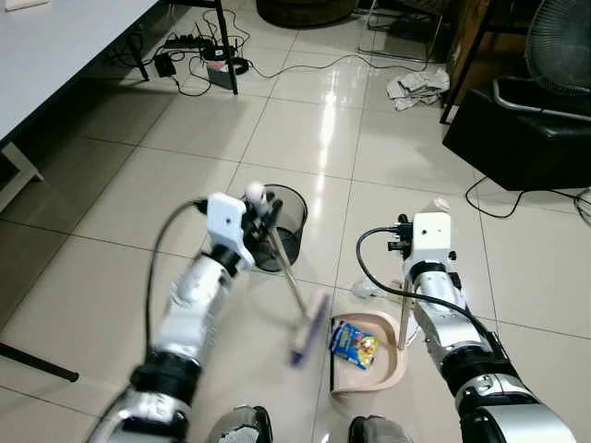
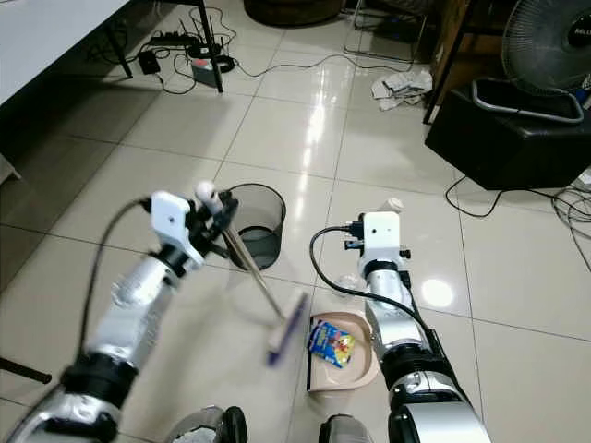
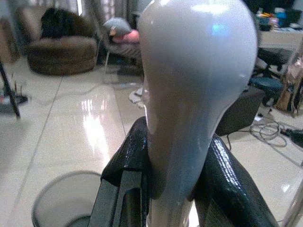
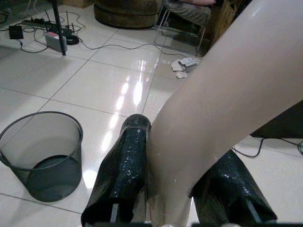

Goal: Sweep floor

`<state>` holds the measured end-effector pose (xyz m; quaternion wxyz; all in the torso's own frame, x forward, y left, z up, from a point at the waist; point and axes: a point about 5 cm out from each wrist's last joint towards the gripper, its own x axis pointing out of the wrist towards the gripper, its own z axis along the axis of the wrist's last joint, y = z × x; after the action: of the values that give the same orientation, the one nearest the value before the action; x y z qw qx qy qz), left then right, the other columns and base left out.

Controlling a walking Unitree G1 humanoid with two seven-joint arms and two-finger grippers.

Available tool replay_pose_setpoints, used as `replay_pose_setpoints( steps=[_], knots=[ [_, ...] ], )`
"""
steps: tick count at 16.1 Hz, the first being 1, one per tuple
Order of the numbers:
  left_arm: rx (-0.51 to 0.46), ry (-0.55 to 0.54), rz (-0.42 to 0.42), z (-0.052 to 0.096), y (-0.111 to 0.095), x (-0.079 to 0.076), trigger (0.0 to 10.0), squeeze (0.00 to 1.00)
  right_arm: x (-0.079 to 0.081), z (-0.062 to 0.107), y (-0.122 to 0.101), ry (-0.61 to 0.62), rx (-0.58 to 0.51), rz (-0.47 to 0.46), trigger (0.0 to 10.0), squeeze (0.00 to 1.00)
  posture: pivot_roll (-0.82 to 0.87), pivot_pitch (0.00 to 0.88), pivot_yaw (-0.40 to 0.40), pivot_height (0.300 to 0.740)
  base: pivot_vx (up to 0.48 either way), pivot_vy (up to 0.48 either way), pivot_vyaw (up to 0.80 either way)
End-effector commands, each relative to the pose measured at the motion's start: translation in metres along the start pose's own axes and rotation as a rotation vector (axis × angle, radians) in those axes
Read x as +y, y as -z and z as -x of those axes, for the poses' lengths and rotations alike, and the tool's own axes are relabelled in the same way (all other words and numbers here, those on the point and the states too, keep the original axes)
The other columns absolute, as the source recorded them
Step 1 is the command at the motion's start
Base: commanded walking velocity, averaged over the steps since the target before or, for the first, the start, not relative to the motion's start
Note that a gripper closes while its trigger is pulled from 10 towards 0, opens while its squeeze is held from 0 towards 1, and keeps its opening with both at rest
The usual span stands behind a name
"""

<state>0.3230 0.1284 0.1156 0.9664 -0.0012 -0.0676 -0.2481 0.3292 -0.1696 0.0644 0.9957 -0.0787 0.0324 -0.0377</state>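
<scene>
My left gripper [image 3: 177, 189] is shut on the white knobbed handle [image 3: 199, 85] of a small broom [image 1: 288, 272]. The broom slants down to its purple, blurred head [image 1: 309, 328] on the tiles. Just right of the head lies a beige dustpan [image 1: 395, 365] with a colourful snack wrapper [image 1: 354, 343] inside it. My right gripper [image 4: 180, 189] is shut on the dustpan's upright beige handle [image 4: 227, 94]. A black mesh wastebasket [image 1: 288, 226] stands upright behind the broom, beside my left wrist.
A white table [image 1: 55, 46] runs along the left, with a power strip and cables [image 1: 199, 51] under it. A black box [image 1: 526, 129], a fan [image 1: 563, 37] and a floor cable [image 1: 499, 203] are at the right. Crumpled paper [image 1: 417, 88] lies farther back.
</scene>
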Motion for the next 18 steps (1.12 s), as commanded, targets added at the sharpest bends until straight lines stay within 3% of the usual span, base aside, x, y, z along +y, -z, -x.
replay_pose_setpoints(
  steps=[1,3,6,11,12,16,18],
  knots=[
    [-0.044,0.016,-0.042,-0.002,-0.01,0.004,10.0,0.0,-0.001,0.0,-0.001,0.002,-0.008,-0.029,10.0,0.0,0.02,0.091,0.068,0.74,0.0,0.0,0.0],
    [-0.04,0.011,-0.132,-0.001,-0.022,0.027,10.0,0.0,-0.005,0.001,0.001,0.009,-0.014,-0.049,10.0,0.0,0.02,0.077,0.066,0.74,0.0,0.0,0.0],
    [0.022,-0.033,-0.194,0.007,-0.014,0.042,10.0,0.0,-0.01,0.003,0.003,0.025,-0.019,-0.091,10.0,0.0,0.03,0.065,0.067,0.74,0.0,0.0,0.0],
    [0.092,-0.044,-0.156,0.005,0.011,0.018,10.0,0.0,-0.006,0.008,0.007,0.014,-0.021,-0.1,10.0,0.0,0.02,0.059,0.073,0.74,0.0,0.0,0.0],
    [0.088,-0.036,-0.113,0.004,0.015,0.01,10.0,0.0,-0.005,0.007,0.006,0.018,-0.021,-0.111,10.0,0.0,0.02,0.062,0.072,0.74,0.0,0.0,0.0],
    [0.077,0.06,-0.042,0.001,0.017,-0.011,10.0,0.0,-0.002,0.006,0.007,0.029,-0.01,-0.114,10.0,0.0,0.02,0.063,0.07,0.74,0.0,0.0,0.0],
    [0.058,0.086,-0.018,0.0,0.014,-0.014,10.0,0.0,-0.002,0.006,0.007,0.035,-0.012,-0.103,10.0,0.0,0.02,0.067,0.072,0.74,0.0,0.0,0.0]
  ],
)
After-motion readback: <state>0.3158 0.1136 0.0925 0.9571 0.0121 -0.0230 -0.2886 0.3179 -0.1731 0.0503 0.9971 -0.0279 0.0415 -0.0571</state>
